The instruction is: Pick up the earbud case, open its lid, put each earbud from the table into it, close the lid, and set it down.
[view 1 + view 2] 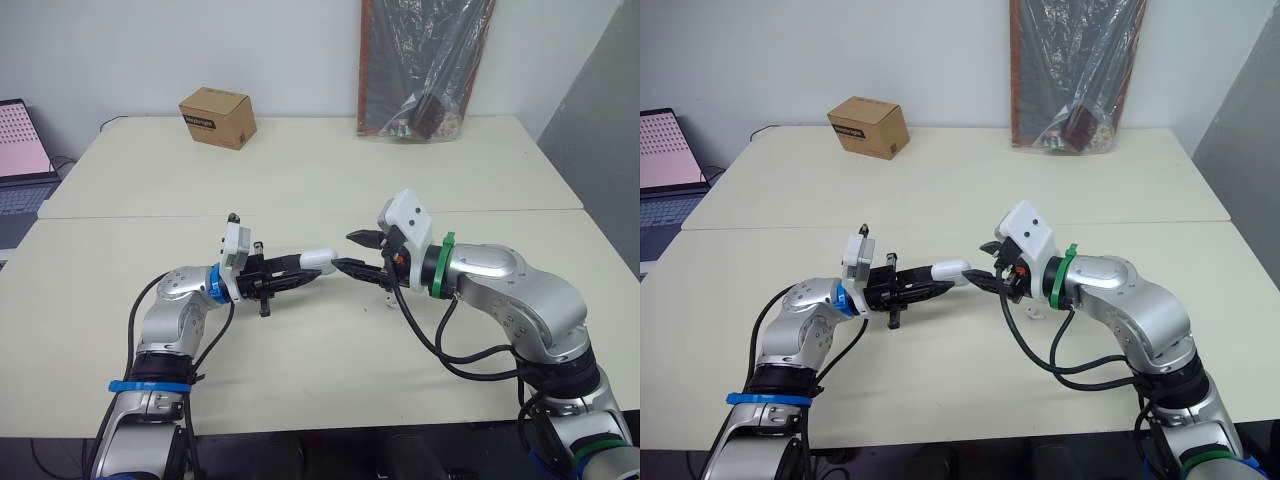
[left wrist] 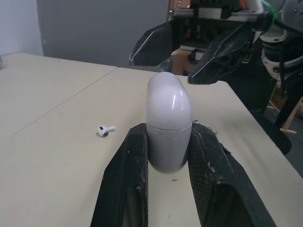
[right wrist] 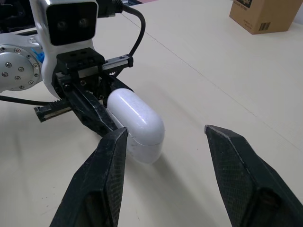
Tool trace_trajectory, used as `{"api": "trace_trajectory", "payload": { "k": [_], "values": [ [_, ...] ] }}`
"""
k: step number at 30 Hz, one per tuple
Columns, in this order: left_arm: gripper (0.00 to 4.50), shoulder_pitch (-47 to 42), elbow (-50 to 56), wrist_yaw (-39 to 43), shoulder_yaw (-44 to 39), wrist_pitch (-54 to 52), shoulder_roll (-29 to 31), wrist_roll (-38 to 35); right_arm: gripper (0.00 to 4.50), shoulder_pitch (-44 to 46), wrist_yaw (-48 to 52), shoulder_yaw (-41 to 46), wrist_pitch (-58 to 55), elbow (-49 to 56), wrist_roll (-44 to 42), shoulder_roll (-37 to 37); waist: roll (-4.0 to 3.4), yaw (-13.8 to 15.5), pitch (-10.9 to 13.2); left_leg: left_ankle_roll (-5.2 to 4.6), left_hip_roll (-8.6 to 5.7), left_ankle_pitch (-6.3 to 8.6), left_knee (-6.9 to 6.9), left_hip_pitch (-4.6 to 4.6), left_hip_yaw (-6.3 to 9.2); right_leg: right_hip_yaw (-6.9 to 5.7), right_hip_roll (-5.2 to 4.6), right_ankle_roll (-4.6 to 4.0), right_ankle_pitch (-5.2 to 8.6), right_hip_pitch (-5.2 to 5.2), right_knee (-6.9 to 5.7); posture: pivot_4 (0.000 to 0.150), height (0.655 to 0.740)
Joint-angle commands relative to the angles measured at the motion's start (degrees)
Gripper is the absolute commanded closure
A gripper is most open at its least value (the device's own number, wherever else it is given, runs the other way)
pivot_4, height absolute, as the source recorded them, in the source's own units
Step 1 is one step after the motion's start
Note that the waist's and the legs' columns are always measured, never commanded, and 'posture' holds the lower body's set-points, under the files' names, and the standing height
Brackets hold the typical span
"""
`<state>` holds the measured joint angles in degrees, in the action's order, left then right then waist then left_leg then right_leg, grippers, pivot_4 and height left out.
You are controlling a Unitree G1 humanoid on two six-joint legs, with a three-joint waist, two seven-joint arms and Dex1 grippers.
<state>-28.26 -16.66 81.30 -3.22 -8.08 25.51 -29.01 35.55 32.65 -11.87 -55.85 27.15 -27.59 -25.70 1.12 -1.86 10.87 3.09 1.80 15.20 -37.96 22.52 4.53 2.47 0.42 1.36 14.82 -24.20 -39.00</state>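
Earbud case [image 1: 322, 258]: clamped lengthwise in left gripper [image 1: 298, 274], in the air above the table.
Lid end: pointed at right gripper [image 1: 346, 251].
Right gripper: held wide apart, nothing gripped.

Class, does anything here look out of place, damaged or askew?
Nothing stands out. The left gripper holds the closed earbud case, the open right gripper sits at its lid end, and an earbud lies on the table.

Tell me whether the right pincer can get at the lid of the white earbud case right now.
Probably yes. The left pincer holds the glossy white rounded earbud case by its base, lid end pointing at the open right pincer, whose fingers stand close by it with nothing between.
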Motion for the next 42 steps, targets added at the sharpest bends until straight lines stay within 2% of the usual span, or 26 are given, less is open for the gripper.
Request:
{"api": "trace_trajectory", "payload": {
  "k": [1, 31, 36, 39, 42],
  "values": [
    [3.64, -1.6, 0.68, 1.3, -0.27, -0.53, 0.2, -1.65, 1.83, 0.67, 0.3, -0.47, 1.15, 0.78, 0.73, -0.3, 0.0, 0.0, 0.0, 0.0, 0.0, 0.0, 0.0, 0.0, 0.0, 0.0, 0.0, 0.0, 0.0, 0.0, 0.0, 0.15, 0.74],
    [3.64, -0.91, 3.29, 3.2, 0.74, -2.1, 0.13, -1.59, 1.83, 6.13, 1.99, 1.43, 1.11, -2.62, -1.32, 1.22, 0.0, -0.01, 0.0, 0.0, 0.0, 0.0, 0.03, 0.0, 0.02, -0.01, 0.01, 0.0, 0.0, 0.0, 0.01, 0.15, 0.74],
    [3.64, -2.03, -0.21, 2.17, -1.8, -0.68, 1.89, -1.15, 1.83, 9.83, 8.78, 4.82, -6.79, 1.44, -8.43, -7.43, 0.0, 0.02, 0.0, 0.0, -0.01, 0.0, 0.01, 0.03, 0.01, 0.0, -0.01, 0.0, 0.0, -0.01, 0.03, 0.15, 0.74],
    [3.64, -2.67, -1.62, 2.26, -2.58, 0.16, 3.16, -0.95, 1.83, 13.14, 13.15, -1.24, -11.38, 2.29, -7.42, -16.62, 0.0, 0.0, 0.0, -0.01, -0.01, 0.0, 0.02, 0.0, 0.02, -0.03, -0.01, 0.01, 0.01, 0.0, 0.03, 0.15, 0.74],
    [3.64, -3.59, -2.23, 1.74, -3.18, 0.52, 3.52, -1.07, 1.83, 14.38, 15.18, -10.4, -10.61, 2.56, -2.12, -23.45, 0.01, -0.01, 0.0, -0.01, 0.01, 0.01, 0.07, -0.05, 0.03, -0.04, 0.01, 0.09, 0.08, 0.01, 0.06, 0.15, 0.74]
  ]
}}
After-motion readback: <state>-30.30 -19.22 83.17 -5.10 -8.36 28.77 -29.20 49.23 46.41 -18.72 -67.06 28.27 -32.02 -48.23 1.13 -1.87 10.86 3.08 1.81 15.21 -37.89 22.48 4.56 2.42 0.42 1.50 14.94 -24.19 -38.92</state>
